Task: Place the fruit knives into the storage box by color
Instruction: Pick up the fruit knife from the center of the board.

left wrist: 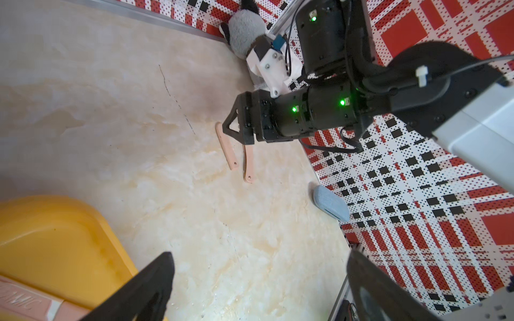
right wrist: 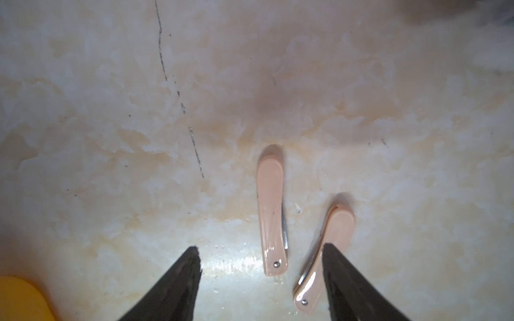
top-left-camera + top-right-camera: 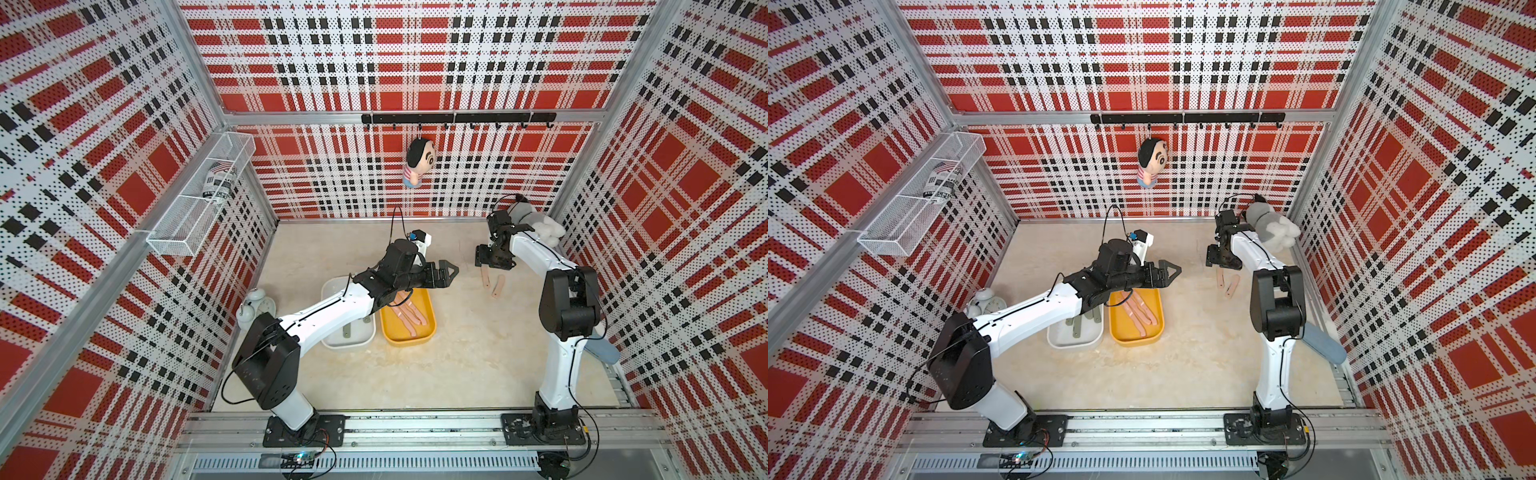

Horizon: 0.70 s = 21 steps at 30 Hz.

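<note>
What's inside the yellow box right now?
Salmon-pink knives, at least two, lie in the yellow box. The left arm covers its far end, so anything there is hidden.

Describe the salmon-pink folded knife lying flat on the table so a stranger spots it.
On the beige marbled table, find the black right gripper, open. Beneath it, pick the salmon-pink folded knife lying flat, not its twin slanted beside it.

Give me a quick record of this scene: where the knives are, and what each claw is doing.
yellow tray: pink knives inside
white tray: olive knives inside
table: loose pink knife, second loose pink knife, not touching
right claw: open, above both, holding nothing
left claw: open, empty, near yellow tray
</note>
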Tool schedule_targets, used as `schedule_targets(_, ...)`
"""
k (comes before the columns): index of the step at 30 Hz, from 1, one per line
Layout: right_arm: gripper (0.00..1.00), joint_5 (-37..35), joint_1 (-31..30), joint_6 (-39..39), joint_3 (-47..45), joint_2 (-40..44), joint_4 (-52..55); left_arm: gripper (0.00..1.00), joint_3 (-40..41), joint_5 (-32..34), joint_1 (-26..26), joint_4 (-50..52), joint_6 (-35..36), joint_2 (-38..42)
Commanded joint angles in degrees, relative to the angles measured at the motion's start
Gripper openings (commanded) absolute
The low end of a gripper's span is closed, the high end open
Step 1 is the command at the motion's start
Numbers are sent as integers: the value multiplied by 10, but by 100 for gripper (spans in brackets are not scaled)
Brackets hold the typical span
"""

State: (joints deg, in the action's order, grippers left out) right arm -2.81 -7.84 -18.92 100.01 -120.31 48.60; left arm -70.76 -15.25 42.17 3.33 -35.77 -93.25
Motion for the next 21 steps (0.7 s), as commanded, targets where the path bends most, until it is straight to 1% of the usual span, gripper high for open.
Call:
schedule_targets(1,72,-9,9,14,30,-28,9,98,-16,-14,5,-22,1,-8)
schedule_targets(8,70,-8,15,30,73,-78,25,98,-17,-19,5,-24,3,-15)
schedule_targets(15,65,-1,15,44,108,-116,41,98,-14,-19,5,-27,6,-20)
schedule_targets(21,62,6,15,50,102,-122,49,98,-10,-7,2,-20,9,-18)
